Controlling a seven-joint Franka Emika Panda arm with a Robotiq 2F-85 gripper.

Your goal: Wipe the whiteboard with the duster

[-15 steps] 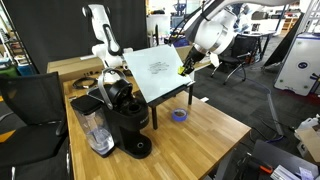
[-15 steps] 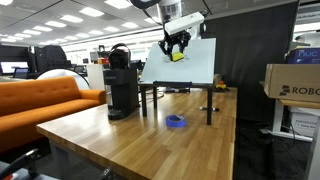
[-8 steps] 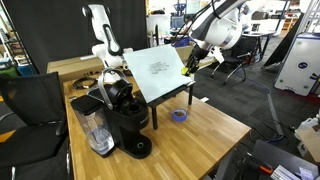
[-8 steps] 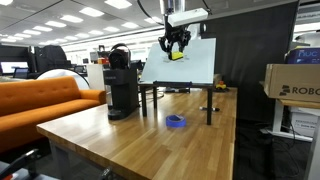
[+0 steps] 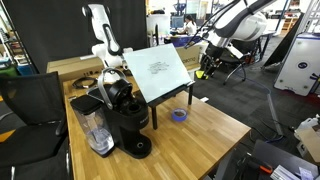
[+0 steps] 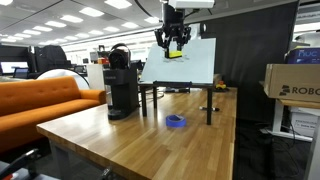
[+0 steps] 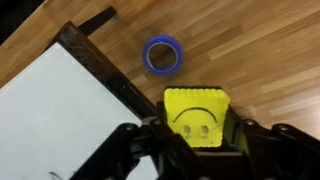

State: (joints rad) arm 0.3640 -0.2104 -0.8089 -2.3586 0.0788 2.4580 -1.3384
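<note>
Pincer: we see the black pincer (image 7: 196,138) pinching the small bright yellow block duster (image 7: 197,108) by two opposite sides.
Duster: we find it held in the air in front of the large white tilted whiteboard (image 5: 155,72); a smiley is drawn on its face.
Whiteboard: we note faint scribbles, a thin dark edge and black legs standing on the light wooden counter (image 7: 265,50).
Tape: we see a blue tape roll (image 7: 162,56) lying flat on the counter, apart from the board.
</note>
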